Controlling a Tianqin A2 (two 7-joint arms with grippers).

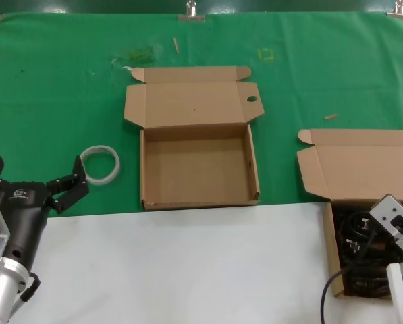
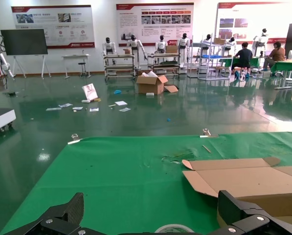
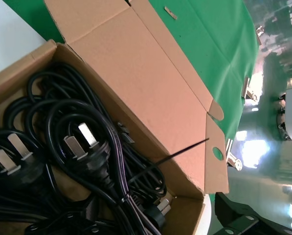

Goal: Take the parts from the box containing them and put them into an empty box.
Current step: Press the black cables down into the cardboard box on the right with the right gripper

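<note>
Head view. Table: far part under a green cloth (image 1: 66, 88), near part a bare white surface (image 1: 187, 270).

Empty box (image 1: 198, 201): stands mid-table on the cloth, front wall at the cloth's edge. The lid is folded back flat, with a round hole (image 1: 252, 99) near its right corner. No print on the cardboard. The left wrist view shows its lid (image 2: 243, 181).

Cable box (image 1: 333, 256): at the right on the white surface, well apart from the empty box, its lid lying back on the cloth. It holds the black cables (image 1: 356, 236), all tangled inside. In the right wrist view the cables (image 3: 48, 112) fill this box (image 3: 18, 73), and the plugs (image 3: 94, 152) show flat metal prongs. There is a round hole (image 3: 217, 153) in one lid side tab.

Left claw (image 1: 38, 167): low at the left over the cloth edge, released, jaws spread wide and holding nothing. A small white logo (image 1: 19, 196) on its body is not legible. Beside it a white tape ring (image 1: 100, 164) lies on the cloth.

Right claw (image 1: 397, 223): directly over the cable box; it is still open.

Left wrist view, background: wall posters (image 2: 53, 24) with red headers, their text too small to read.
</note>
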